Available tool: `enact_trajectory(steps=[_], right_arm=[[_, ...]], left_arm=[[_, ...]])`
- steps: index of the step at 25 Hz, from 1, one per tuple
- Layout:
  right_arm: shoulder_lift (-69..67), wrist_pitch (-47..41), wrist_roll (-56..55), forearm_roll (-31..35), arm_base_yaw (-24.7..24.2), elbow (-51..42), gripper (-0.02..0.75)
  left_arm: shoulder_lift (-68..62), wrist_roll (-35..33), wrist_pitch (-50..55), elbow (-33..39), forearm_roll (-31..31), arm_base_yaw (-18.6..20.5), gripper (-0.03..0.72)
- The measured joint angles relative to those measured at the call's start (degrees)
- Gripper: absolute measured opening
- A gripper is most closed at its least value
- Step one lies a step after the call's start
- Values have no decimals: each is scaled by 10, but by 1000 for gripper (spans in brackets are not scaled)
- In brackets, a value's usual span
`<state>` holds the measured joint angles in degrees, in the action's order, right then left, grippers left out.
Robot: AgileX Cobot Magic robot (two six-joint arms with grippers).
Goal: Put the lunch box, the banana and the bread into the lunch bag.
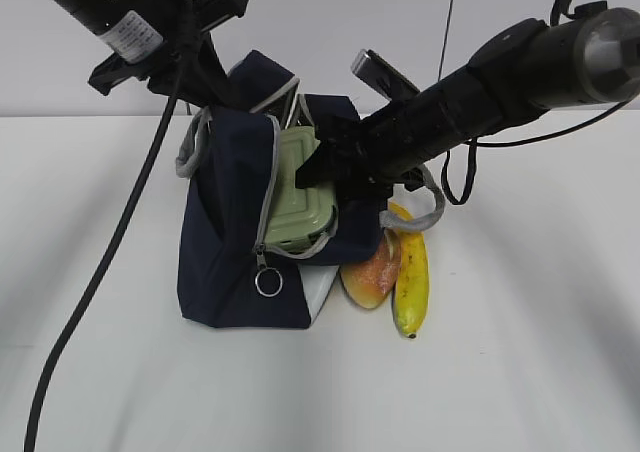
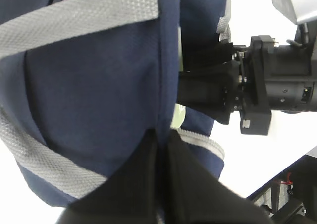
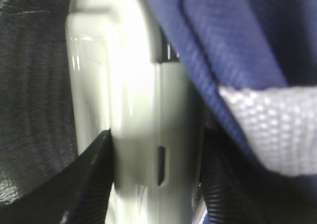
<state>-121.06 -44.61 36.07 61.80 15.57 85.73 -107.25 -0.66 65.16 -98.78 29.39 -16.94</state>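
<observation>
Lunch box (image 1: 298, 194) is clamped by right gripper (image 3: 153, 174), half inside lunch bag (image 1: 225, 262) (frame centre). Bag rim is pinched by left gripper (image 2: 161, 149); box should be pushed deeper before release.

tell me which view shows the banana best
The exterior view: the banana lies whole on the table, right of the bread, beside the lunch bag. Neither wrist view shows it.

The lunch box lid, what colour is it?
Sage green. The lunch box lid shows best in the exterior view, half inside the lunch bag.
</observation>
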Motion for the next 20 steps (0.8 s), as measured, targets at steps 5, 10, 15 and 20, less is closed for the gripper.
enact_trajectory(steps=[5, 10, 15, 20], right_arm=[[0, 3, -6, -5, 0, 0, 392], [-1, 4, -7, -9, 0, 0, 429], [-3, 5, -7, -12, 1, 0, 473], [-3, 2, -6, -18, 1, 0, 477]], left_arm=[[0, 0, 0, 0, 0, 0, 2], [0, -1, 0, 0, 0, 0, 2], [0, -1, 0, 0, 1, 0, 2], [0, -1, 3, 0, 2, 0, 2]])
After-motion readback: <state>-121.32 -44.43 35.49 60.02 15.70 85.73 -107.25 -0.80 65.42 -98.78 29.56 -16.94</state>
